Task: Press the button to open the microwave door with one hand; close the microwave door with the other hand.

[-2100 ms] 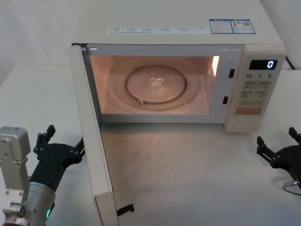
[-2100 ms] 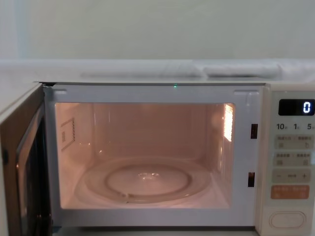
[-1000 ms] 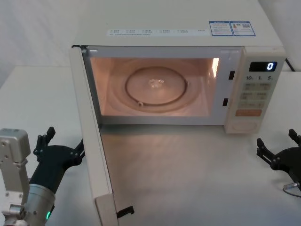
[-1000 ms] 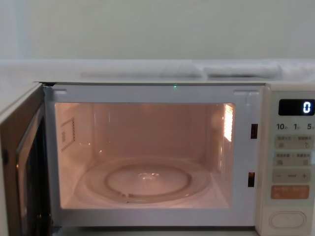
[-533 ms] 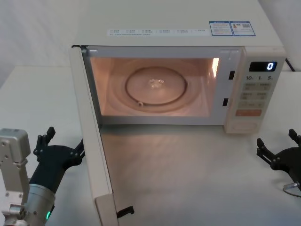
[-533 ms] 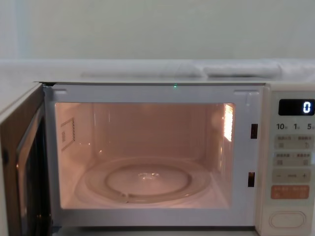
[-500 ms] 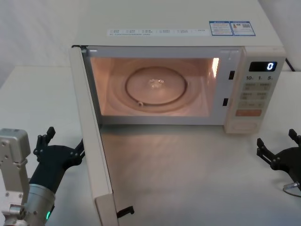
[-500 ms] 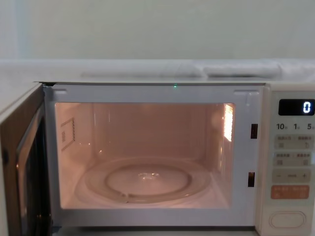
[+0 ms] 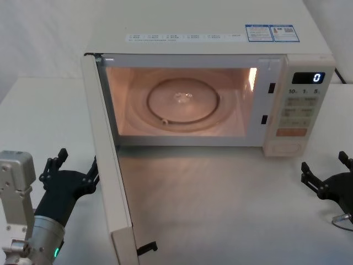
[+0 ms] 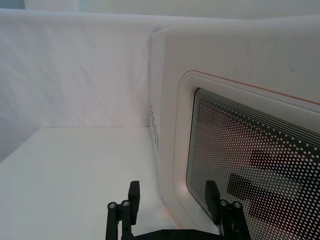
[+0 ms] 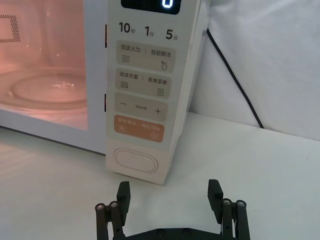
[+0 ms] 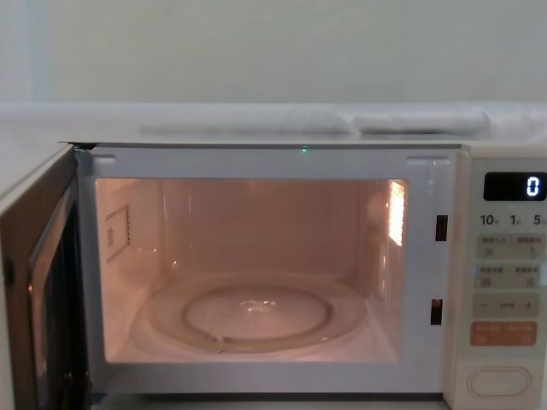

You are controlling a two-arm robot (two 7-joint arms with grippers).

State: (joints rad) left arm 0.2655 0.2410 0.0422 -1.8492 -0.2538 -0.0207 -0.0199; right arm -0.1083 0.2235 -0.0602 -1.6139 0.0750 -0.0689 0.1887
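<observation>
We see the microwave door swung fully open, its long edge running from the upper left of the head view down to the bottom centre, with the lit cavity to its right. The left gripper stands just beside the door's outer face, at lower left, so it is the nearer one for the closing push toward the right. Its fingers are spread wide and hold nothing. The right gripper, at the right edge, is also wide and empty, near the button.
</observation>
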